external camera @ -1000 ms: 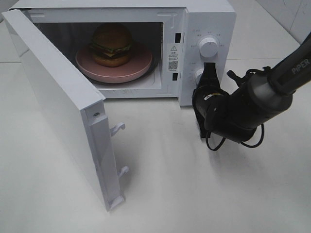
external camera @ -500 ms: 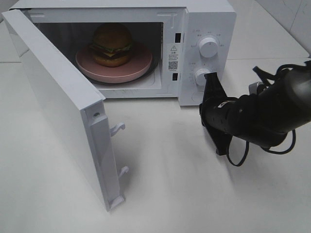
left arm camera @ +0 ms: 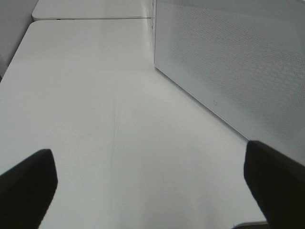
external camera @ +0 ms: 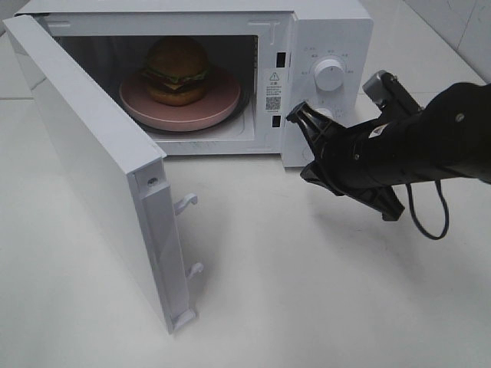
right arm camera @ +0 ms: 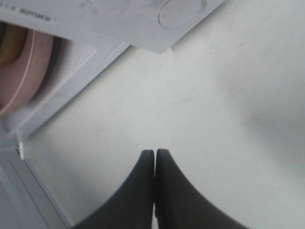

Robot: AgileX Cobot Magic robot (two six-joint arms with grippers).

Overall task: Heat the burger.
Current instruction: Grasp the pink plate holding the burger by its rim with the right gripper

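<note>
The burger [external camera: 177,69] sits on a round pink plate [external camera: 142,107] inside the white microwave [external camera: 337,31], whose door [external camera: 92,161] stands wide open to the left. My right gripper [external camera: 298,114] is shut on nothing; it lies level in front of the control panel, with its tip at the panel's left edge, covering most of the lower knob. In the right wrist view its fingers [right arm camera: 155,164] are pressed together above the table, with the plate's rim [right arm camera: 21,71] at the side. My left gripper [left arm camera: 152,188] is open and holds nothing, low over the table beside the door's outer face [left arm camera: 228,62].
The upper knob [external camera: 330,74] on the panel is uncovered. The open door juts far out over the table on the left, with its latch hooks [external camera: 186,203] pointing right. The right arm's cable [external camera: 430,226] hangs over the white table [external camera: 307,291].
The right gripper, which pointed up at the lower knob, has swung to point left along the panel, still shut. The arm's body has moved up and to the right. The burger and door have not moved.
</note>
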